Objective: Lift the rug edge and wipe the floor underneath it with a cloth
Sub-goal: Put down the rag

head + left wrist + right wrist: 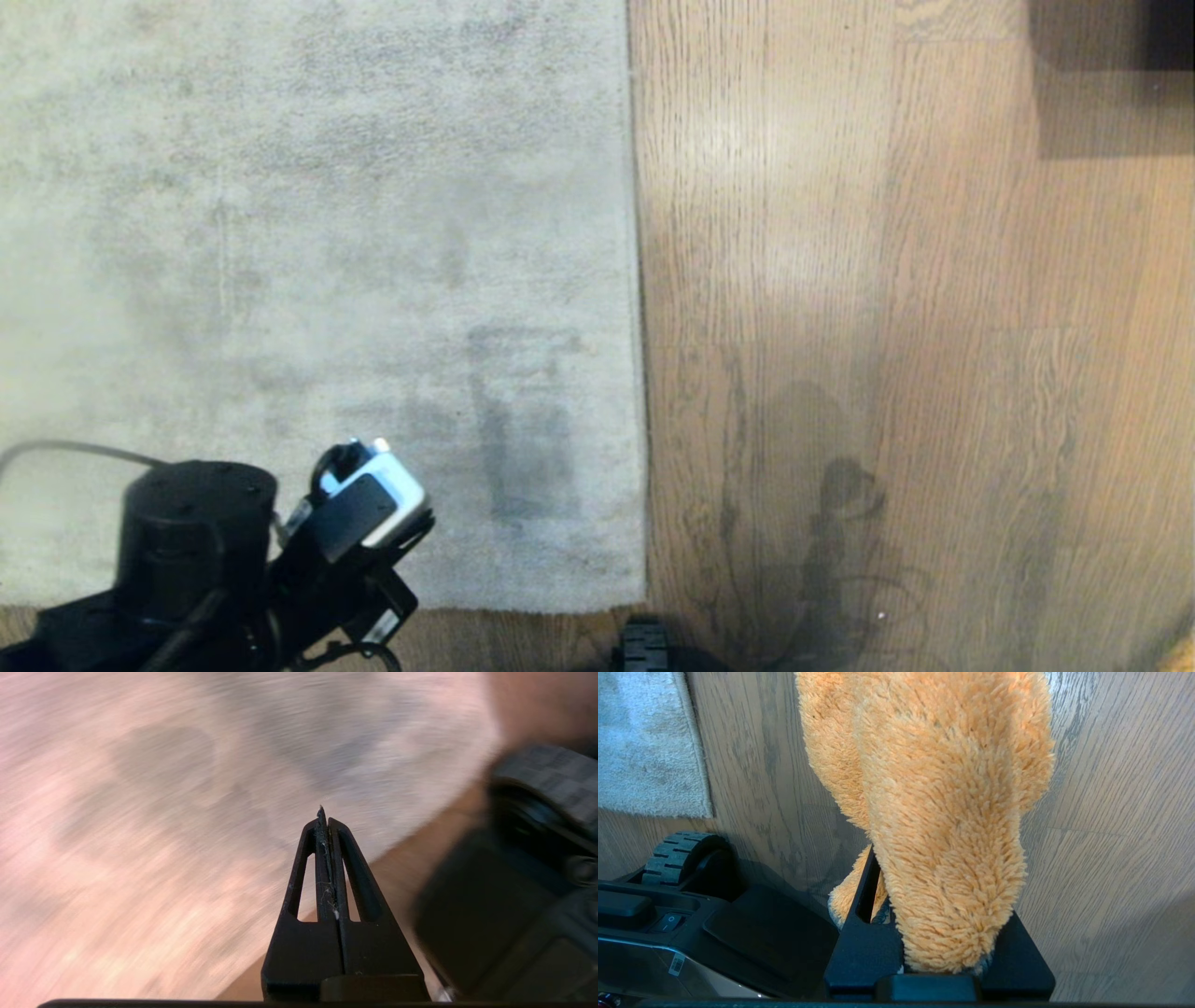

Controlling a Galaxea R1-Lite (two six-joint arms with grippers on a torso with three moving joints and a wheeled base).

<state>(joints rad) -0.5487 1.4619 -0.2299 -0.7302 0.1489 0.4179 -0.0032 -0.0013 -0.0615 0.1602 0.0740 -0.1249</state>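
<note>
The pale grey-beige rug lies flat, and its rug edge runs straight down the middle of the head view beside the brown plank floor. My left arm hangs over the rug's near corner. The left gripper is shut with nothing in it, only lint on its pads, above the blurred rug. In the right wrist view the fluffy mustard-tan cloth hangs down over the floor. My right gripper is shut on the cloth, which hides most of its fingers.
My black base and a ribbed wheel sit just off the rug's near corner. A dark piece of furniture stands at the far right. The arm's shadow falls on the planks.
</note>
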